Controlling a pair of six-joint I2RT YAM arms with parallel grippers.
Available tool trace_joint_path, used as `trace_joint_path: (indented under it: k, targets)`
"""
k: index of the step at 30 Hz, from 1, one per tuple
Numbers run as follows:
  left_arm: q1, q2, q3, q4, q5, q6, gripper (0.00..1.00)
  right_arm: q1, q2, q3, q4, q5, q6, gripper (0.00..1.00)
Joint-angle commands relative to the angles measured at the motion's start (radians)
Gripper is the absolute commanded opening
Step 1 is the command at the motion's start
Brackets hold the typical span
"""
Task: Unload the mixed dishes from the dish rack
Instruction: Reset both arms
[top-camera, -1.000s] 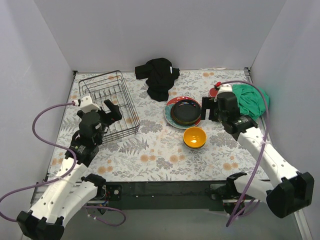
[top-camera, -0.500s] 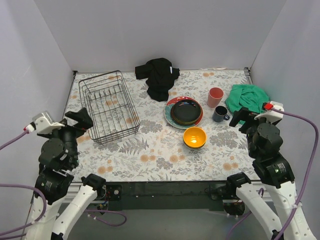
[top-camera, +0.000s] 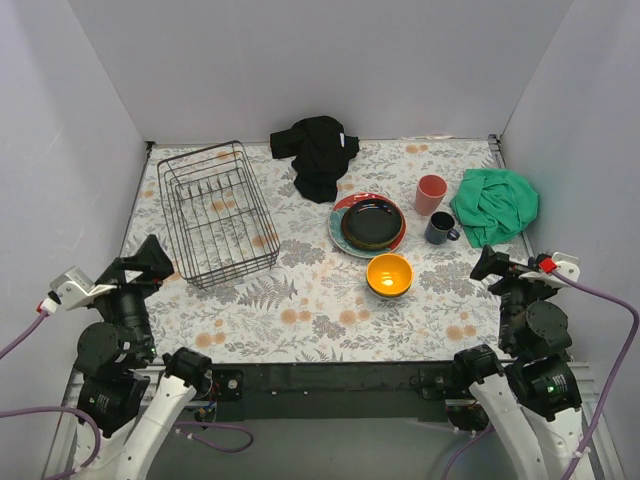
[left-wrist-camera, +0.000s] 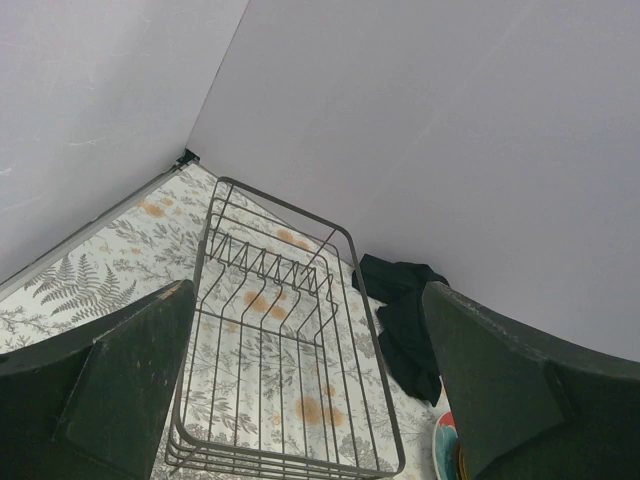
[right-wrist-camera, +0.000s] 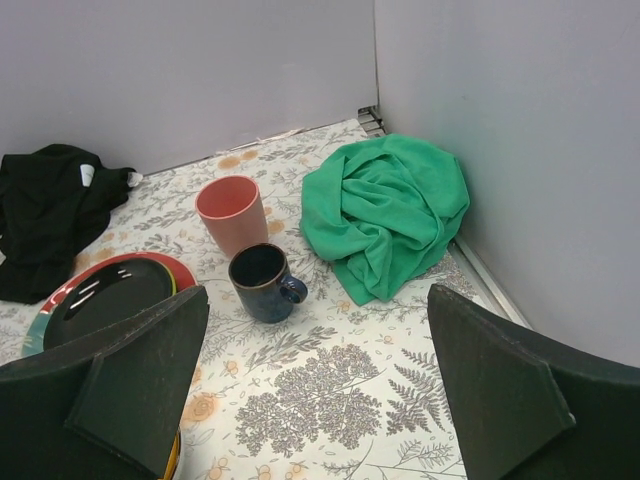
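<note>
The black wire dish rack (top-camera: 215, 210) stands at the back left with nothing in it; it also shows in the left wrist view (left-wrist-camera: 290, 350). A stack of plates (top-camera: 368, 223), black on top over a red-rimmed one, lies mid-table. An orange bowl (top-camera: 389, 273) sits in front of the stack. The pink-red cup (top-camera: 431, 193) and the dark blue mug (top-camera: 440, 229) stand to the right; the right wrist view shows the cup (right-wrist-camera: 232, 213) and the mug (right-wrist-camera: 262, 282). My left gripper (top-camera: 138, 266) is open and empty near the front left. My right gripper (top-camera: 495, 266) is open and empty near the front right.
A black cloth (top-camera: 318, 155) lies at the back centre. A green cloth (top-camera: 495, 203) lies at the back right by the wall. White walls close in the table on three sides.
Both arms have pulled back from the table's middle to the near corners and risen. The mug and cup now stand uncovered by the green cloth.
</note>
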Motion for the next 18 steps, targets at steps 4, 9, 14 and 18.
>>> trace_joint_path:
  k: [4,9,14,18]
  targets:
    - [0.007,-0.060,-0.070,0.104,0.004,0.043,0.98,-0.001,-0.072,-0.060,0.099,0.038,-0.027,0.98]
    - [0.007,-0.083,-0.079,0.124,-0.010,0.054,0.98,-0.001,-0.101,-0.105,0.136,0.022,-0.034,0.98]
    - [0.007,-0.103,-0.100,0.147,0.001,0.058,0.98,-0.001,-0.127,-0.116,0.146,0.009,-0.042,0.98]
    - [0.007,-0.089,-0.108,0.161,0.021,0.055,0.98,-0.001,-0.127,-0.122,0.148,-0.003,-0.044,0.98]
